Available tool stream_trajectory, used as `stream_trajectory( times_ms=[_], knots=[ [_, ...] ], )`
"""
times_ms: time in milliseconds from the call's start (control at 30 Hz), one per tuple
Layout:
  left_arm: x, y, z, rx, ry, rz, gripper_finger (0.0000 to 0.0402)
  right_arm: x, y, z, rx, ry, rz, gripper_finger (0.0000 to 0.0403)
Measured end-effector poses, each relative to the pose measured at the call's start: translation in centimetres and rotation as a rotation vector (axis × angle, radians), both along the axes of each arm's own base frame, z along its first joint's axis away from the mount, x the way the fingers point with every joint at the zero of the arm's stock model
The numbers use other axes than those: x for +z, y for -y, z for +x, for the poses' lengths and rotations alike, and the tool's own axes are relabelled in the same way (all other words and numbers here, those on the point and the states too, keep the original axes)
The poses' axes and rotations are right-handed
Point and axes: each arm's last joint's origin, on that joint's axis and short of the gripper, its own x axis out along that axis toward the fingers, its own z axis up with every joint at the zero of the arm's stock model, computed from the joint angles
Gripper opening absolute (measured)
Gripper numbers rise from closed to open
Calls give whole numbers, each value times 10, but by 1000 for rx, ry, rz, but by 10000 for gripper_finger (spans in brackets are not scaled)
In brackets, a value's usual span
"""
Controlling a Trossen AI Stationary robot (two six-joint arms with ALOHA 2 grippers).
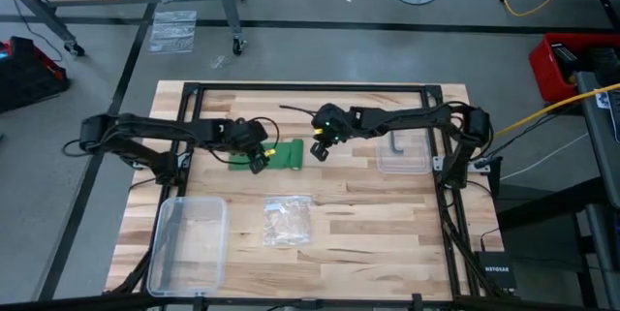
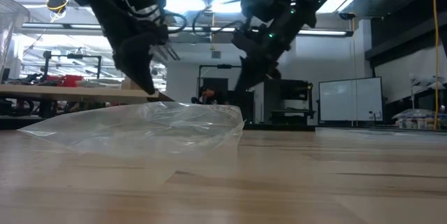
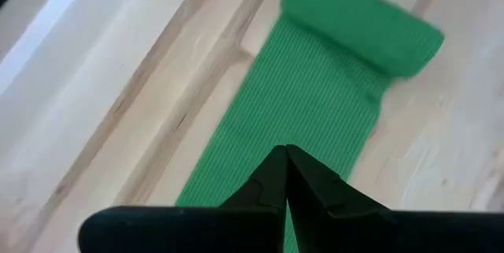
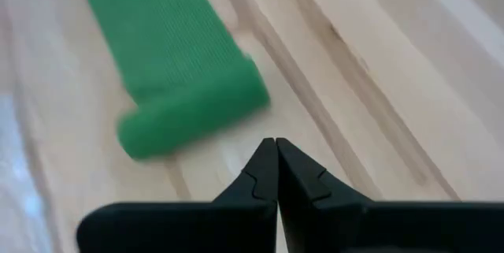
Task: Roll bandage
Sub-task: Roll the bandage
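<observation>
Bandage [image 1: 276, 157]: bright green ribbed strip, flat on table centre, one end partly rolled.

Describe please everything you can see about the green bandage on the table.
The bandage is a bright green strip of ribbed, stretchy-looking fabric lying flat on the wooden table, near its middle. One end is already wound into a small roll; the rest stretches out flat toward the left arm. The shut left gripper is over the flat part, not touching it. The shut right gripper is beside the roll, apart from it.
</observation>
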Motion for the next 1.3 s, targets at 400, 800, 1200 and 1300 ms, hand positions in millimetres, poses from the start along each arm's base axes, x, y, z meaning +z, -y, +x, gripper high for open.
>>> stream_trajectory(
  times_ms=[400, 800, 1200, 1300],
  knots=[
    [-37, -3, 27, -9, -19, -88, 0, -21, -4, -18, -10, -162, 24, 0],
    [-66, -8, 56, -28, -18, -105, 0, -24, -6, -25, -9, -232, 40, 0],
    [-70, -13, 88, -90, 8, -111, 0, -25, -6, -28, -10, -267, 46, 0],
    [-69, -15, 96, -100, 16, -107, 0, -24, -7, -30, -13, -279, 42, 0]
  ],
)
